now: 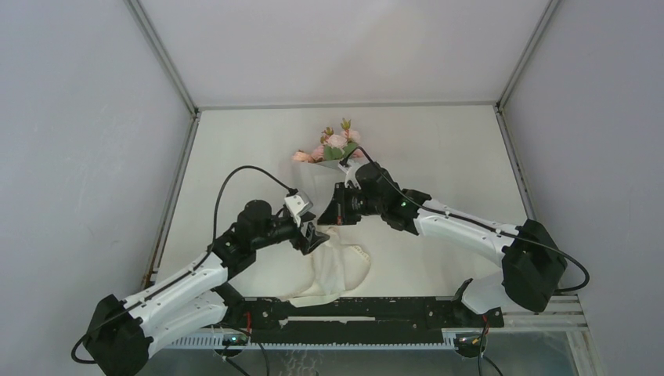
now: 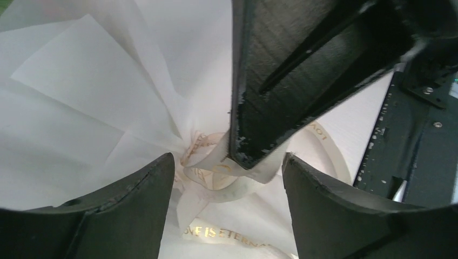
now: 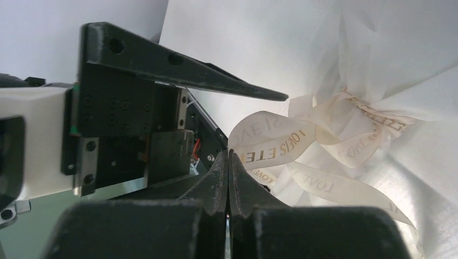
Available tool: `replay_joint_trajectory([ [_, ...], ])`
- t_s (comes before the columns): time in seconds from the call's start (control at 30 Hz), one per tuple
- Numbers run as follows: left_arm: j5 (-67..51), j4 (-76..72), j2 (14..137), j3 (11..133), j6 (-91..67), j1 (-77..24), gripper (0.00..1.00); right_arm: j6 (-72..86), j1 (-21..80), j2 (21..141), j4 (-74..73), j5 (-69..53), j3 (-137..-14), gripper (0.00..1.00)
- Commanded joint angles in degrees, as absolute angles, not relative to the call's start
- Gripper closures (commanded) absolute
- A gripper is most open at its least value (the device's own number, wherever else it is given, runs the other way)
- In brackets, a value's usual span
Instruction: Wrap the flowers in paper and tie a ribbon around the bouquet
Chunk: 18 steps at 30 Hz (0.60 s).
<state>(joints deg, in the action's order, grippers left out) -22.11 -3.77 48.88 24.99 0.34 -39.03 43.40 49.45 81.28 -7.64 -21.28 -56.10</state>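
- Bouquet lies flat on the white worktop. Its long axis runs away from the arm bases, and both sets of jaws meet over its waist.
- Flowers: pink blooms and green leaves, just beyond the right jaws on the far side. The loose paper skirt spreads on the near side of the left jaws.
- Right arm: jaws pressed together, tips at a loop of the ribbon. The loop looks pinched between them, though the tips hide the contact itself.
- Left arm: jaws wide apart and holding nothing. They straddle the ribbon's gathered crossing, which sits dead ahead in the gap. The tip of the right jaws pokes into that same gap.
- Judgement: the right arm has the ribbon. The left is nearest the free loops and would need to close on a strand straight ahead of it.
- Paper: thin, off-white, slightly translucent, with sharp creases fanning out from the tie point.
- Ribbon: narrow cream band, soft and curling in loops, with gilt capital lettering. Probably floppy and quick to slip.
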Motion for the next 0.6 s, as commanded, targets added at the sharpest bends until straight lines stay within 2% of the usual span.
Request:
replay_joint_trajectory([
  [0.0, -18.4, -11.6, 49.3, 22.5, -1.1, -38.8, 0.3, 43.6, 50.2, 80.8, -3.2, -22.3, -57.9, 1.0],
  [0.17, -20.5, -13.4, 49.5, 21.9, -1.1, -38.8, 0.6, 43.3, 50.2, 81.3, -3.4, -22.5, -57.9, 1.0],
  [0.3, -20.4, -14.2, 49.1, 21.4, -2.1, -38.7, 0.99, 41.5, 50.0, 82.1, -3.7, -24.8, -57.9, 0.99],
  [0.37, -18.3, -13.7, 48.6, 20.2, -4.9, -38.2, 1.0, 38.5, 48.5, 81.6, -4.5, -26.4, -57.9, 0.82],
  [0.43, -17.7, -13.5, 48.0, 18.6, -8.3, -37.0, 1.0, 34.3, 45.8, 80.9, -6.9, -27.2, -57.9, 0.69],
  [0.47, -17.6, -13.6, 47.6, 17.8, -9.4, -36.7, 1.0, 32.5, 43.6, 80.8, -7.8, -27.6, -57.9, 0.66],
  [0.57, -16.0, -15.2, 46.7, 16.1, -11.6, -36.2, 1.0, 27.3, 39.9, 82.3, -8.2, -29.3, -57.9, 0.65],
])
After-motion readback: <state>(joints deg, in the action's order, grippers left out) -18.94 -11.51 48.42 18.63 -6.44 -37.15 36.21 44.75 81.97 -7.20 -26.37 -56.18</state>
